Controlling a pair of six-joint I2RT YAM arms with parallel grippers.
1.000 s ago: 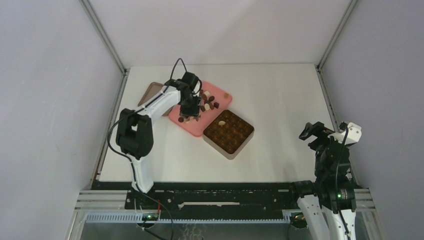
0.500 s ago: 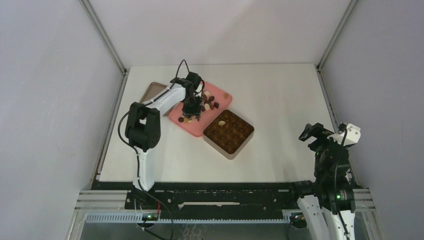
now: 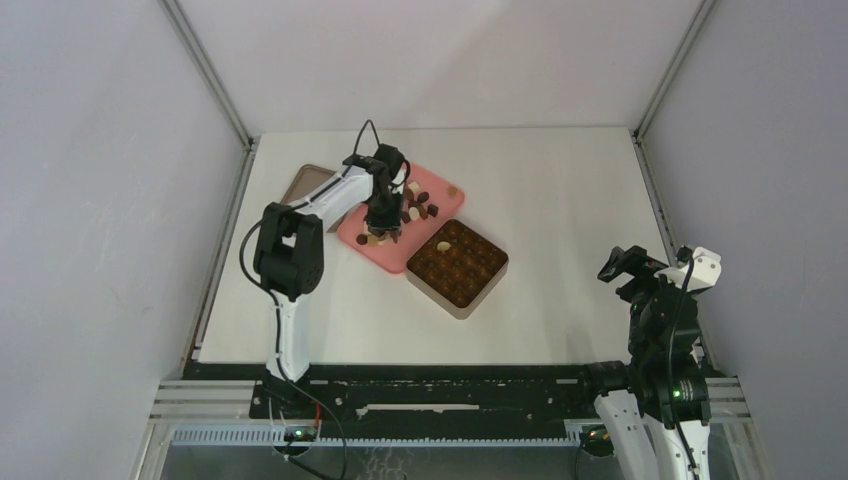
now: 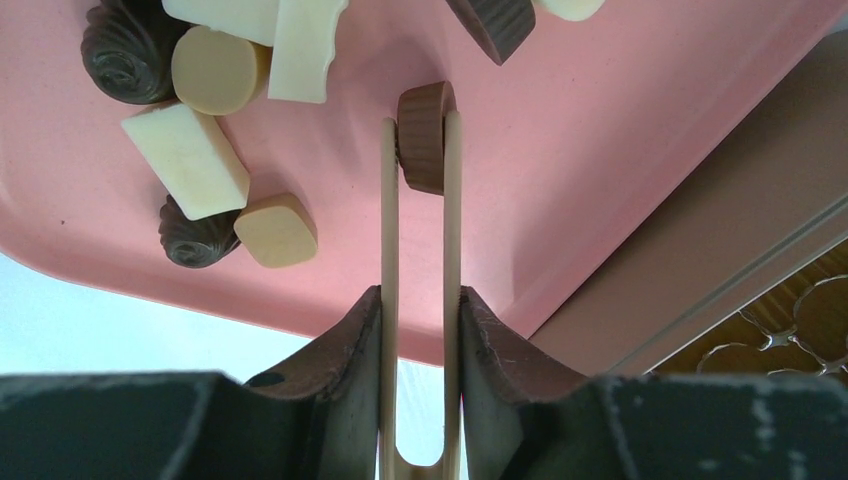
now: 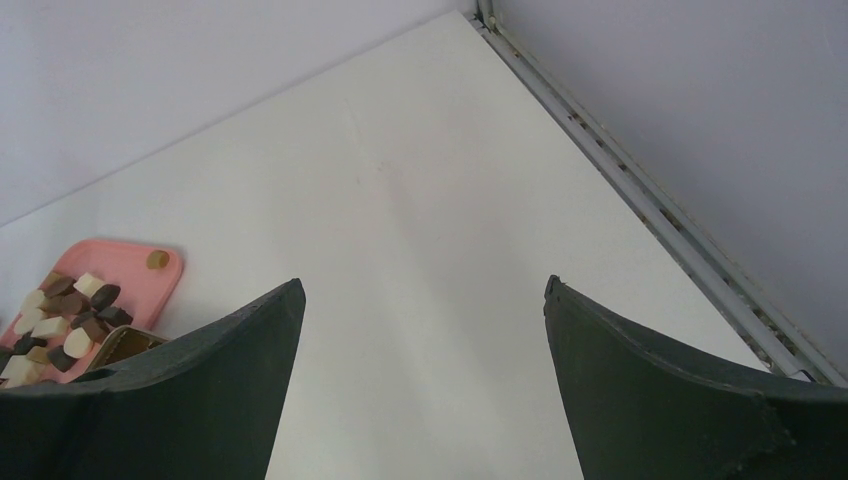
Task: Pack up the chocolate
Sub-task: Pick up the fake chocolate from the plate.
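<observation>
Left wrist cam catches what the top view can't: my left gripper (image 4: 421,330) squeezes the tongs (image 4: 389,230), and they're pinching 1 brown chocolate (image 4: 424,150) over the pink tray (image 4: 600,130), with more scattered beyond. My right gripper (image 5: 420,330) is spread wide, well off the tray.

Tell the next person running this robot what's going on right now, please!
Left gripper: shut on the wooden tongs, whose tips sit either side of one brown chocolate on the pink tray.
Right gripper: open, empty, parked far right.
Chocolates: most lie loose on the tray; one cream piece sits in the tin.
Done: little packed that I can see.
Left: carry this piece to the tin, then the rest.
</observation>
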